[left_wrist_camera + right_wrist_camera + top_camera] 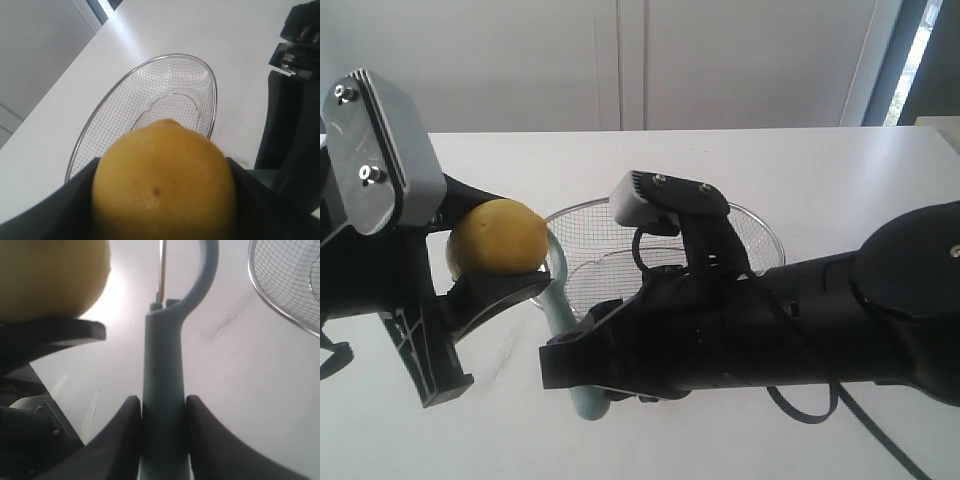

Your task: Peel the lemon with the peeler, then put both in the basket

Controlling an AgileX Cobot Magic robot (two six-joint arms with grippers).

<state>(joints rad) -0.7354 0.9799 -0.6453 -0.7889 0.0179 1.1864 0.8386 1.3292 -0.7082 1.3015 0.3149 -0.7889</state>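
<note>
Left gripper [516, 243] holds lemon [162, 182]; right gripper [162, 405], peeler [163, 347].

No legible text in any of the three views: no labels, brands, numbers or signs to read.
</note>
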